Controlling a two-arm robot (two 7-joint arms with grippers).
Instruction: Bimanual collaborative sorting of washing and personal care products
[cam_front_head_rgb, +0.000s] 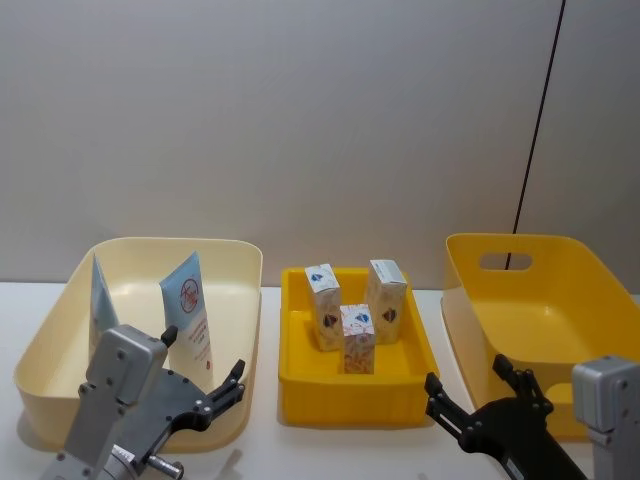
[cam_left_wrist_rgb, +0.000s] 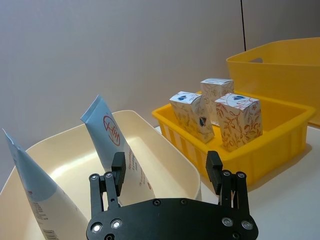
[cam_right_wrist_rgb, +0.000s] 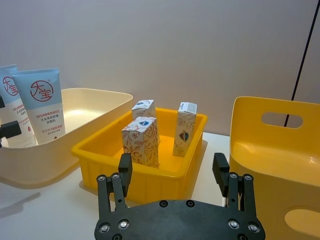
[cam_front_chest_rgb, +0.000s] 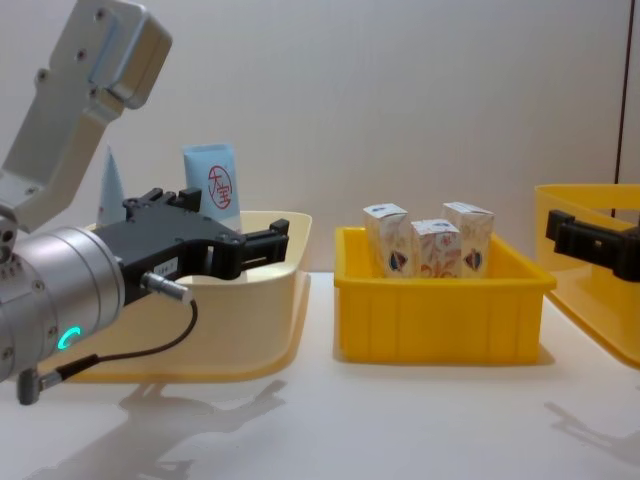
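Observation:
Two light-blue tubes (cam_front_head_rgb: 103, 305) (cam_front_head_rgb: 190, 315) stand leaning inside the cream bin (cam_front_head_rgb: 150, 243) on the left. Three small white cartons (cam_front_head_rgb: 323, 292) (cam_front_head_rgb: 357, 338) (cam_front_head_rgb: 386, 300) stand upright in the small yellow tray (cam_front_head_rgb: 350, 405) in the middle. My left gripper (cam_front_head_rgb: 203, 355) hovers open and empty at the cream bin's near right corner, in front of the nearer tube (cam_left_wrist_rgb: 117, 150). On the right, my right gripper (cam_front_head_rgb: 466, 375) is open and empty between the tray and the large yellow bin (cam_front_head_rgb: 560, 300), facing the cartons (cam_right_wrist_rgb: 141, 141).
The large yellow bin (cam_right_wrist_rgb: 280, 150) on the right has a handle slot and nothing inside. A thin black cable (cam_front_head_rgb: 535, 130) runs down the grey wall behind it. Bare white table (cam_front_chest_rgb: 400, 420) lies in front of the bins.

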